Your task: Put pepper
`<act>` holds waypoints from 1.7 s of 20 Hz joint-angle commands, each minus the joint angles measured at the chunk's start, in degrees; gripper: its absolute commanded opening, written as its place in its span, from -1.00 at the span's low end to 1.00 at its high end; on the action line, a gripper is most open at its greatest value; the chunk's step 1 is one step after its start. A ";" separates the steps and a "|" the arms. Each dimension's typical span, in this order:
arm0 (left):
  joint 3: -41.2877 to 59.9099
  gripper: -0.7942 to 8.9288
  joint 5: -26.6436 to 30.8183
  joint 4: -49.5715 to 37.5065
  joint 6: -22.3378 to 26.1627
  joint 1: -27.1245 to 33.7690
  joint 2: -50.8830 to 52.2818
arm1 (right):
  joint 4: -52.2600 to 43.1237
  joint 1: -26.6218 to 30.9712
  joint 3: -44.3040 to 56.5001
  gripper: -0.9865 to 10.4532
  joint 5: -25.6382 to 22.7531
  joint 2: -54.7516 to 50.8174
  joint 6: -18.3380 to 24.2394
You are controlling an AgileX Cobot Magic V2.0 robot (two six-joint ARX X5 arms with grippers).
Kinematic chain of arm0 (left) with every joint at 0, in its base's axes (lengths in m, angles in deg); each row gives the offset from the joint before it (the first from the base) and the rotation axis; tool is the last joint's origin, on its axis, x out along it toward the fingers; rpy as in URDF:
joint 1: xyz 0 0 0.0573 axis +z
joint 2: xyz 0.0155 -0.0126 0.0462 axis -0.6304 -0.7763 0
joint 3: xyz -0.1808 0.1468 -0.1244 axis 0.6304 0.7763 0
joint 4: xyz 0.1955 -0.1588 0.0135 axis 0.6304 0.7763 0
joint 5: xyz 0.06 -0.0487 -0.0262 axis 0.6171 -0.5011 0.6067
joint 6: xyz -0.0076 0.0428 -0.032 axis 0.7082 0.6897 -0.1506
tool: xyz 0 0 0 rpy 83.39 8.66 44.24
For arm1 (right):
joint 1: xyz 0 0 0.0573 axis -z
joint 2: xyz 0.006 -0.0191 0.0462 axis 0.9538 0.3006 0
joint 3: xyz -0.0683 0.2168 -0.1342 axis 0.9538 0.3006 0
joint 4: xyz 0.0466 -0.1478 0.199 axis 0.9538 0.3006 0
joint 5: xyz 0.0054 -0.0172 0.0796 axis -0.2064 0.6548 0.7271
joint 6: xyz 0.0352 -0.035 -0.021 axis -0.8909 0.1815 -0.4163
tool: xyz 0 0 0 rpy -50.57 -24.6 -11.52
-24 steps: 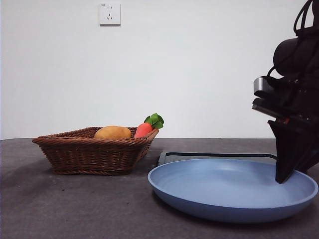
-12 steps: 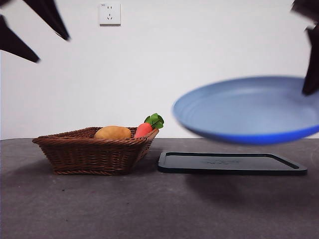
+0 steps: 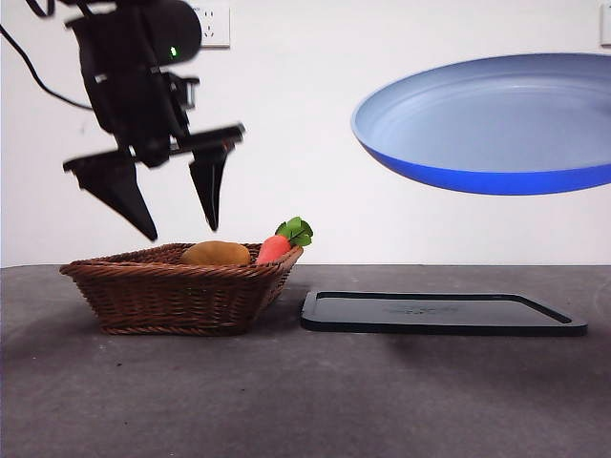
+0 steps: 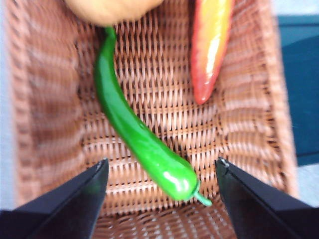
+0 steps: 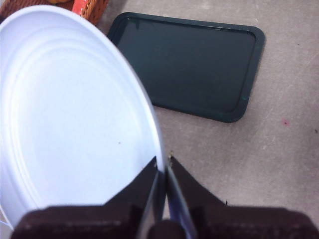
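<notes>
The glossy green pepper [image 4: 134, 134] lies in the wicker basket [image 4: 239, 124], between a tan potato [image 4: 109, 7] and a red-orange carrot [image 4: 209, 45]. My left gripper [image 4: 159, 186] is open and hovers right above the pepper, one jaw on each side. In the front view this gripper [image 3: 181, 224] hangs just above the basket [image 3: 172, 291]; the pepper is hidden there. My right gripper [image 5: 163, 172] is shut on the rim of the blue plate [image 5: 70, 114], which it holds high in the air at the upper right of the front view [image 3: 496, 124].
A dark flat tray [image 3: 439, 313] lies on the grey table to the right of the basket, below the raised plate; it also shows in the right wrist view [image 5: 189, 64]. The potato [image 3: 216, 254] and carrot [image 3: 277, 246] stick up over the basket's rim.
The plate has been lifted off the table in front of the tray and carried up and to the right. The left gripper has come down from the top left corner to just above the basket.
</notes>
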 commanded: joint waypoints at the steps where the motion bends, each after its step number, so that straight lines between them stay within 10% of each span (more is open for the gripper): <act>1: -1.66 -0.07 1.05 -0.59 -1.38 -0.26 -3.80 | -0.74 -0.07 -0.66 -0.82 0.48 0.09 -0.55; 24: -1.66 -0.55 0.26 -2.95 -4.33 -0.68 -2.97 | -1.22 -0.15 -0.66 -0.82 0.44 0.70 -0.17; 34: -1.64 -0.55 -16.61 -1.75 2.56 -11.82 11.08 | -16.24 -2.12 -0.66 -0.82 12.20 25.86 -18.05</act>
